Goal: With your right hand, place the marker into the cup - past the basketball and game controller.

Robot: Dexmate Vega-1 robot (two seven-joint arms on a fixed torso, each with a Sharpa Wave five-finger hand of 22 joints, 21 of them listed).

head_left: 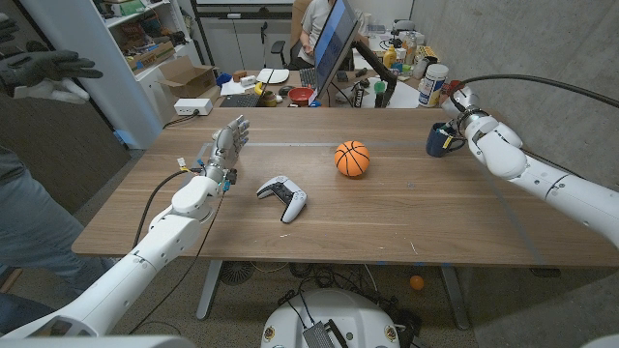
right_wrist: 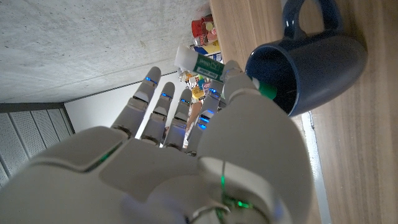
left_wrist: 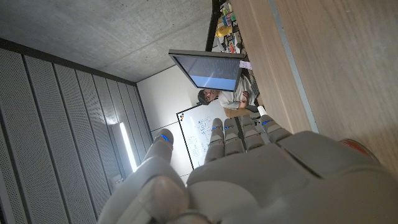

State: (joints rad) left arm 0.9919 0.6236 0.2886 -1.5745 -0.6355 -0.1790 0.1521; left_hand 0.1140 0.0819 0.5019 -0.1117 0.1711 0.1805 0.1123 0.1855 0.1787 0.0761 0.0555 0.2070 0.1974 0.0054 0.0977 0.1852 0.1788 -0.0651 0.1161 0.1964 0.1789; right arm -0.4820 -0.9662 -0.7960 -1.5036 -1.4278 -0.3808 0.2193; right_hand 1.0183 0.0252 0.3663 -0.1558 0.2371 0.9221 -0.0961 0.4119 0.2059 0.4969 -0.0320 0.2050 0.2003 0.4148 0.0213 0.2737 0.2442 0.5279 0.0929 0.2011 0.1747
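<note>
Here, upper right of the head view, the right hand [right_wrist: 186,162] holds the marker [right_wrist: 208,64] partway into the cup [right_wrist: 311,68]; a careless release might tip the cup.

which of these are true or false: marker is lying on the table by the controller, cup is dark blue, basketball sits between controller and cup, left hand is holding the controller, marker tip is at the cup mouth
1. The marker lies on the table by the controller: false. The right hand holds the marker at the cup.
2. The cup is dark blue: true.
3. The basketball sits between the game controller and the cup: true.
4. The left hand holds the controller: false. It is raised beside it, fingers apart, holding nothing.
5. The marker's green end is at the cup's mouth: true.
</note>
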